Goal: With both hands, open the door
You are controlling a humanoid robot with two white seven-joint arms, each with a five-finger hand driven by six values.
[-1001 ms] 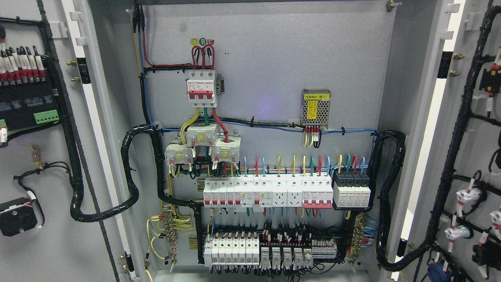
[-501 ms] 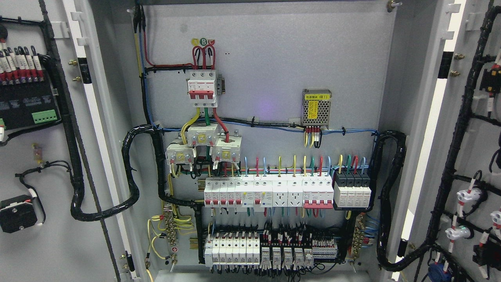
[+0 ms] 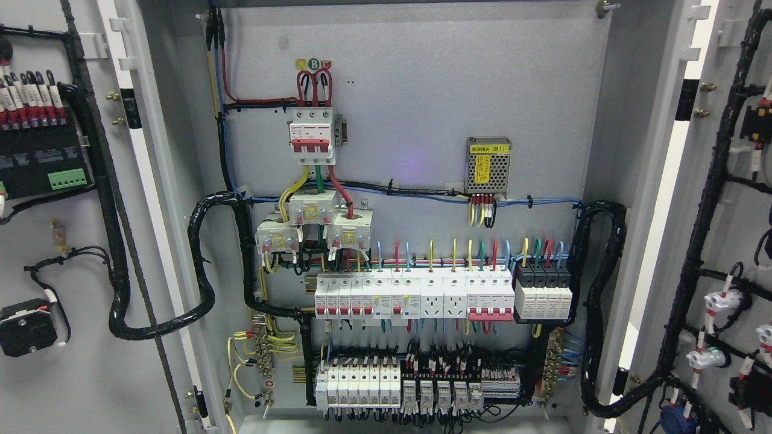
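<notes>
Standing wide, the left door (image 3: pixel 72 374) and right door (image 3: pixel 733 241) flank the cabinet (image 3: pixel 416 90), long edges upright, inner faces turned outward. Neither hand shows, so I cannot tell the fingers' state or which arm is nearer; opening looks done.

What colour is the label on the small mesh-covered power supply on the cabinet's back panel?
Yellow, with dark print, on the power supply; the head view shows it clearly.

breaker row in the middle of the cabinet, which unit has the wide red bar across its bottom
The four-pole breaker, just left of the black-topped modules. One wide red bar spans its bottom edge, while the breakers at the left end carry only small separate red toggles.
</notes>
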